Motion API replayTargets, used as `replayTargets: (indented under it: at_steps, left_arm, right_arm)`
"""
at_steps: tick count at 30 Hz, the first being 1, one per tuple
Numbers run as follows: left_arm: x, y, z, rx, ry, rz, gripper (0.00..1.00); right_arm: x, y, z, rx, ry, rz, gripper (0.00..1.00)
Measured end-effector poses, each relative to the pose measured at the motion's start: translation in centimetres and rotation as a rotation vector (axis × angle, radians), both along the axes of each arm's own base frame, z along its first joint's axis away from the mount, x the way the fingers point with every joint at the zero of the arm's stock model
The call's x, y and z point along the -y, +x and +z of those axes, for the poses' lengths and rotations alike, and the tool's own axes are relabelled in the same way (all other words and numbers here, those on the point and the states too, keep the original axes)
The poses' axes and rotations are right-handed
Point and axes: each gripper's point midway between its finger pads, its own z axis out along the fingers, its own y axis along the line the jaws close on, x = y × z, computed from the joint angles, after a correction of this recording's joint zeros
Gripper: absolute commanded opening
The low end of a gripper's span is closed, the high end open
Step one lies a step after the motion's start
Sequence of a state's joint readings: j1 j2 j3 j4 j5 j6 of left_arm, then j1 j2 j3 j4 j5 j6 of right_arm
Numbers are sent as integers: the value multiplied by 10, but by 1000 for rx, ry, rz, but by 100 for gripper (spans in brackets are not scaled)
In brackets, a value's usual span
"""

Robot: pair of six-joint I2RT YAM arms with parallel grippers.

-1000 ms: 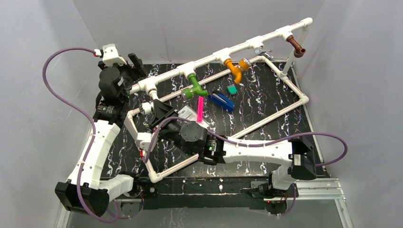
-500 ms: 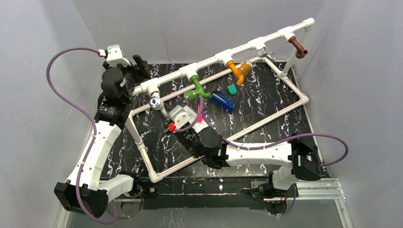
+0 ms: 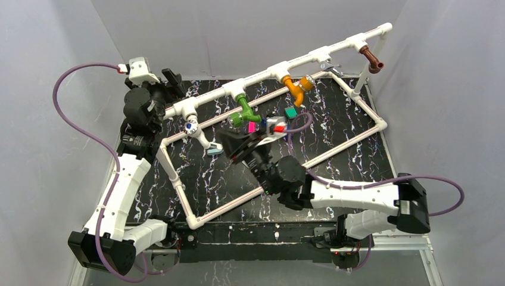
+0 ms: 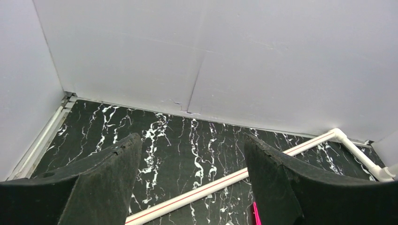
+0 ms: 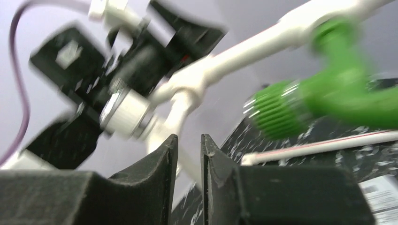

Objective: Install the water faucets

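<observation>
Already up on the pipe frame (image 3: 321, 55), all five faucets: white faucet (image 3: 196, 132) under the leftmost tee, spout slanting down to the right; next along, green faucet (image 3: 244, 111); then orange faucet (image 3: 296, 87); then silver metal faucet; at the far right end, brown faucet (image 3: 373, 59). Just right of the white one and below the green one, right gripper (image 5: 189, 138), fingers squeezed almost together, only a thin slit between them and nothing in it. Near the frame's left end, left gripper (image 4: 191, 140), raised above the black marbled counter (image 4: 164, 136), fingers spread wide, holding nothing. Heavy motion blur across the right wrist view; contact with either faucet impossible to tell.
</observation>
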State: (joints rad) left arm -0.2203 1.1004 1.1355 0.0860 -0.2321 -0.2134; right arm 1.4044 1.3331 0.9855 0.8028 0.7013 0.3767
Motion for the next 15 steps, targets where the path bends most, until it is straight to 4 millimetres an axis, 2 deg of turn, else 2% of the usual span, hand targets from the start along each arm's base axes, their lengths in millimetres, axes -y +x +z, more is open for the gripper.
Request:
replayTargets:
  at_steps: [3, 6, 11, 15]
  left_arm:
    - [-8, 1, 0, 2, 0, 30, 78]
    - [-8, 2, 0, 1, 0, 32, 78]
    - [-8, 2, 0, 0, 0, 35, 78]
    - [-8, 2, 0, 0, 0, 35, 78]
  right_arm:
    - [34, 25, 17, -40, 78, -124, 4]
    - [54, 35, 31, -41, 120, -185, 18]
    - [56, 33, 32, 37, 29, -188, 46]
    - [49, 29, 26, 153, -141, -174, 60]
